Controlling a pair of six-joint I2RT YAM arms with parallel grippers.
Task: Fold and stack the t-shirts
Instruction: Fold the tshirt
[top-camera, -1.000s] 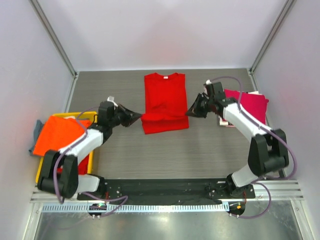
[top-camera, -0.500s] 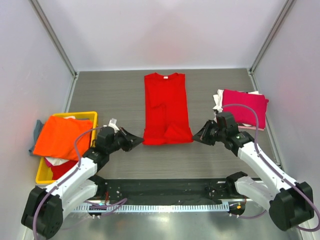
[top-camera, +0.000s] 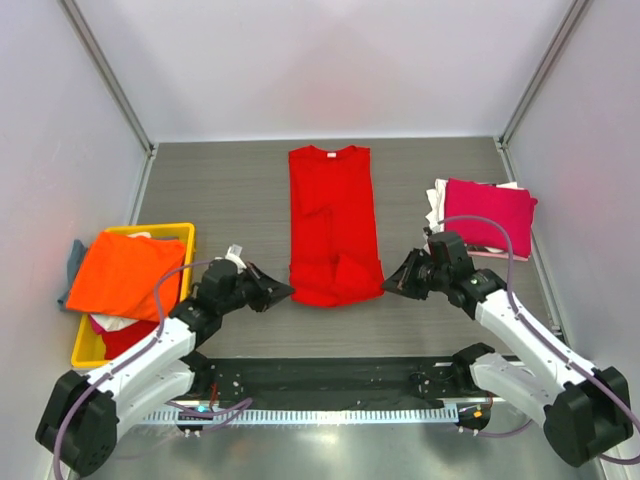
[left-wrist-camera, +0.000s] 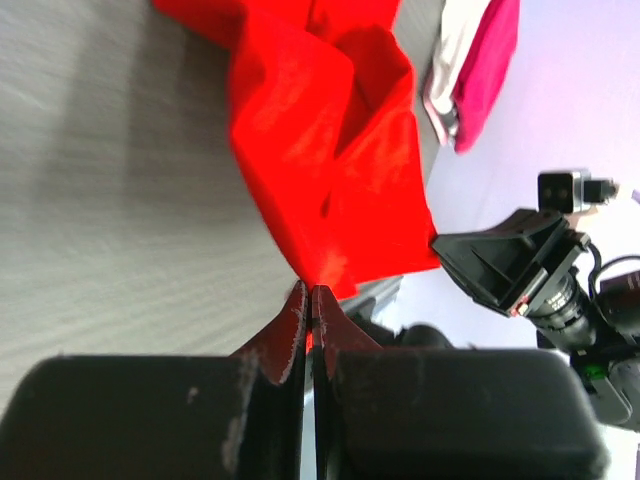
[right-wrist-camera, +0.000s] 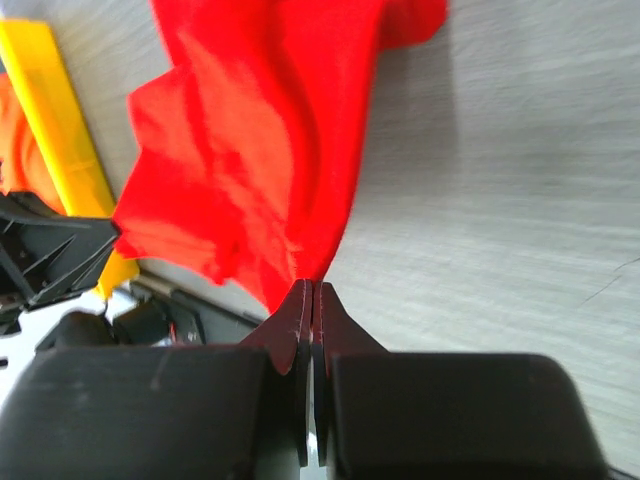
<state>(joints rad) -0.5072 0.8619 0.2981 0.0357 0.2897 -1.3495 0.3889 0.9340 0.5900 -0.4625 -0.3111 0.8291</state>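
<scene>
A bright red t-shirt (top-camera: 332, 215) lies lengthwise in the middle of the table, neck at the far end, with rumpled folds at its near end. My left gripper (top-camera: 287, 292) is shut on its near left corner, and the red cloth (left-wrist-camera: 320, 160) fans out from the tips (left-wrist-camera: 309, 291). On the near right corner my right gripper (top-camera: 389, 283) is shut too, with the shirt (right-wrist-camera: 250, 150) spreading from its tips (right-wrist-camera: 311, 286). A magenta-pink t-shirt (top-camera: 490, 215) rests folded on a white one at the right. An orange t-shirt (top-camera: 122, 273) lies over the crate at the left.
The yellow plastic crate (top-camera: 84, 346) stands at the left edge with white and red cloth under the orange shirt; its rim (right-wrist-camera: 55, 130) shows in the right wrist view. A grey cloth (top-camera: 75, 255) pokes out at its left side. The black base rail (top-camera: 330, 375) runs along the near edge.
Both grippers have moved toward the near edge with the red shirt's corners in them. The shirt's near end has been drawn out and now reaches farther toward the bases.
</scene>
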